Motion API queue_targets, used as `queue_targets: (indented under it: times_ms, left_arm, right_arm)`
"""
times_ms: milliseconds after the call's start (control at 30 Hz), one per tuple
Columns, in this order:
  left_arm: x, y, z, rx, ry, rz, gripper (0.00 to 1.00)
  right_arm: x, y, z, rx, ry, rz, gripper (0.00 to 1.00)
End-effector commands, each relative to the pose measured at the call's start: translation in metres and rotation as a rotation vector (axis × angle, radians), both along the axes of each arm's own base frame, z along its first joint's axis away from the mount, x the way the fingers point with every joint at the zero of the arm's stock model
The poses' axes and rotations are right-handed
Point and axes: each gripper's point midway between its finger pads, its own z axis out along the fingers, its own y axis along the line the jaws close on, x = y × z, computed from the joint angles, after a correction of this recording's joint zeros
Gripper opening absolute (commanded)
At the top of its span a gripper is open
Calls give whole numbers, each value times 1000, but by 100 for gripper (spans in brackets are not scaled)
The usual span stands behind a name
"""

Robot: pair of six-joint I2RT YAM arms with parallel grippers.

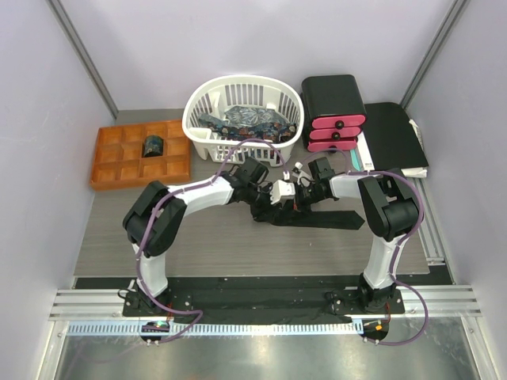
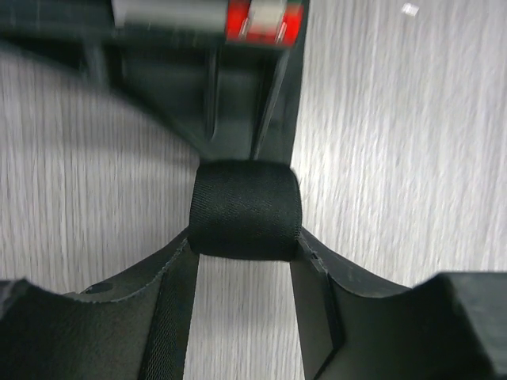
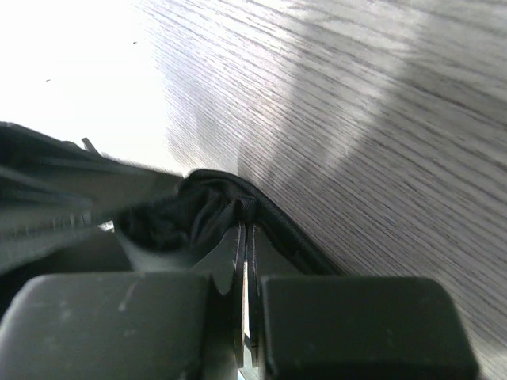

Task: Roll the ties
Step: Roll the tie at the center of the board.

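Rolling 1 black tie [image 2: 245, 210] on table [image 1: 214, 253], clear of edges.
Rolled end clamped in left gripper [image 2: 245, 237], plain only from left wrist; right gripper [image 3: 245, 237] closed on fabric.

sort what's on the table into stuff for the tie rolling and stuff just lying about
For the job: black tie, half rolled, mid-table; patterned ties in the white basket; rolled tie in the orange tray.
Lying about: black box with pink drawers; black folder.
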Motion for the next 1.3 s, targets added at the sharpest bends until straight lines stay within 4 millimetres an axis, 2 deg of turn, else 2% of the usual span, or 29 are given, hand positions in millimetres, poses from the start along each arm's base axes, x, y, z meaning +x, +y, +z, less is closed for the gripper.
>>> queue_targets:
  times_ms: [0,200,367,567,600,733,867,933,1067,1267]
  left_arm:
    - [-4,-35,17,-86,-1,-51,48]
    - [-11,-41,-4,-48,24,-64,45]
    - [-13,-35,-24,11,40,-50,39]
    - [-22,-13,-51,170,91,-56,32]
    - [-29,-4,-56,214,117,-62,31]
    - [-34,15,-64,321,123,-104,30]
    - [-38,27,-74,399,150,-112,30]
    - [-38,25,-78,418,150,-114,30]
    - [-40,26,-85,458,162,-110,30]
    - [-44,26,-88,469,162,-116,31]
  right_arm:
    - [-9,-26,-51,-233,-2,-6,1]
    - [-9,-24,-49,-222,-2,-13,1]
    - [-6,-17,-40,-174,-10,-17,1]
    - [-1,-5,-5,-34,-9,-37,2]
    - [2,-5,1,-19,-12,-45,3]
    - [10,-8,33,52,-26,-48,14]
    - [15,-20,48,65,-29,-63,28]
    - [14,-24,51,65,-22,-66,33]
    - [15,-32,58,85,-23,-77,35]
    - [15,-29,67,129,-22,-87,42]
